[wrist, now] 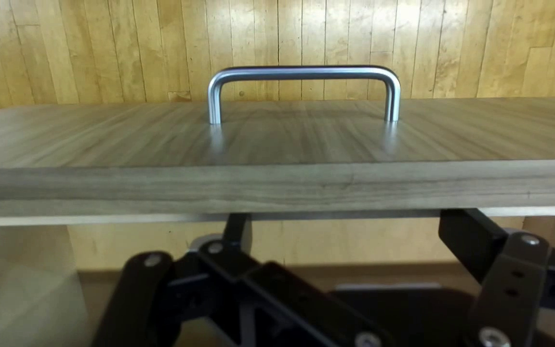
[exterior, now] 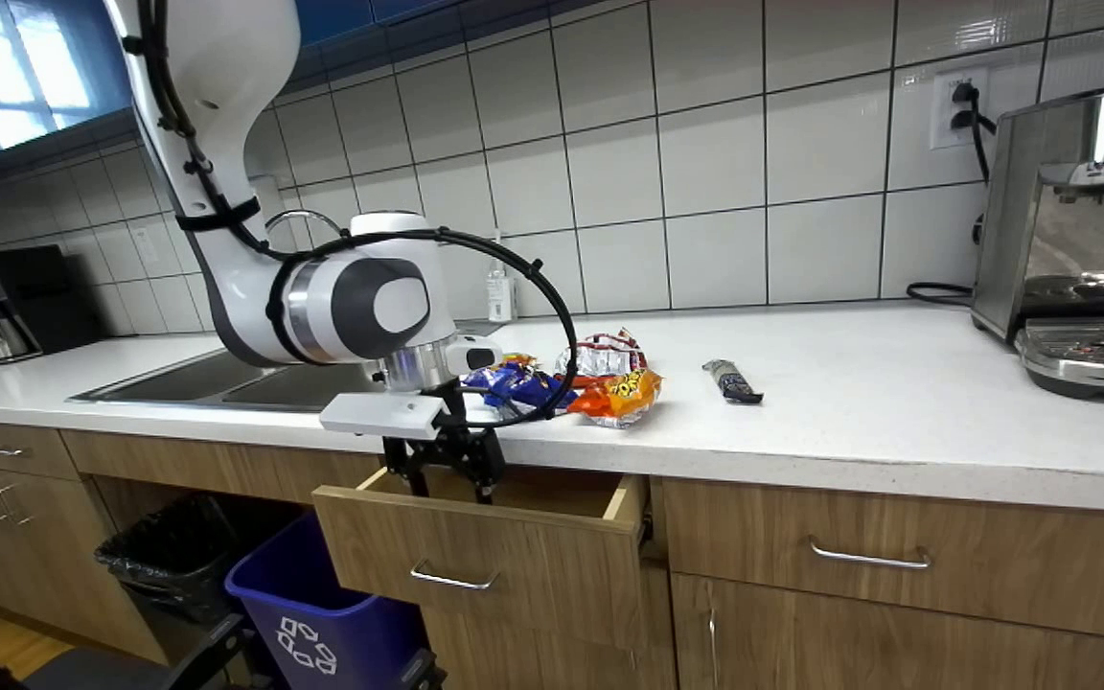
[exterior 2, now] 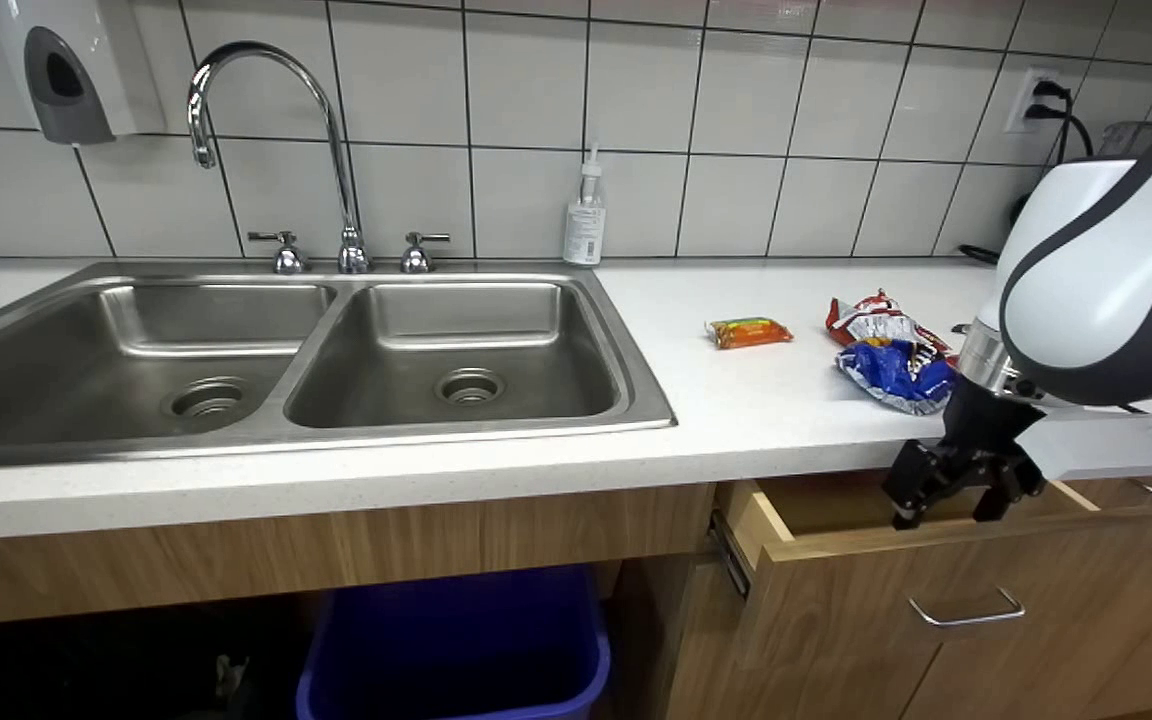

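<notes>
A robot gripper points down over an open drawer, its fingers spread wide with nothing between them. The fingertips reach the inner edge of the drawer's front panel; whether they touch it cannot be told. The step in hand appears to be work on the drawer, pulled out beneath the counter; sliding it would call for square contact with the panel, withdrawing for a straight lift past the rim. A metal handle juts from the panel's outer face. Behind the gripper, the counter's front edge overhangs the drawer and limits travel toward the back; the open top seems to leave room to rise. Just past that edge lie a blue bag, an orange bag and a red-and-white bag, a looped cable hanging across them in an exterior view. Well apart, a coffee machine stands before the tiled wall.
</notes>
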Motion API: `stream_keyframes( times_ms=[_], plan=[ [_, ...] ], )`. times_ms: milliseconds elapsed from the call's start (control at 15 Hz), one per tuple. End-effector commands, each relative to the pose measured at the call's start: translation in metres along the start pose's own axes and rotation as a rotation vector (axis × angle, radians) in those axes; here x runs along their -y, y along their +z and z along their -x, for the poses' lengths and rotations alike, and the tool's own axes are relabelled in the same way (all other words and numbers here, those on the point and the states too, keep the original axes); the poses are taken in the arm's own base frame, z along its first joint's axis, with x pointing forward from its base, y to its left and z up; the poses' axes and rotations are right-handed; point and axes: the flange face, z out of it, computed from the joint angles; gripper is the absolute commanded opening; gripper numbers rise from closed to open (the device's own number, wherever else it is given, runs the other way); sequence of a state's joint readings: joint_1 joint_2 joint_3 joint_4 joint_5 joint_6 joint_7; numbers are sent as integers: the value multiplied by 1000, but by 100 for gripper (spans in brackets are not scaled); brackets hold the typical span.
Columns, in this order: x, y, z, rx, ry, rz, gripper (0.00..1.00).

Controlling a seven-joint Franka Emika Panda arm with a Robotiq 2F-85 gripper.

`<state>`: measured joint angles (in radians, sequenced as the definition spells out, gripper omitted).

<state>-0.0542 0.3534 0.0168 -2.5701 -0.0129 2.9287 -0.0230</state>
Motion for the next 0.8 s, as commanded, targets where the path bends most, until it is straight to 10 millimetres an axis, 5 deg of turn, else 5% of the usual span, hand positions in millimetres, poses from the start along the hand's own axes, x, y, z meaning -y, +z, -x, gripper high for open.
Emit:
stream_keyframes(
  times_ms=[0, 733],
  plan=[
    [6, 4, 27, 51, -28, -3, 100],
    [11, 8, 71, 107, -42, -4, 100]
  ],
)
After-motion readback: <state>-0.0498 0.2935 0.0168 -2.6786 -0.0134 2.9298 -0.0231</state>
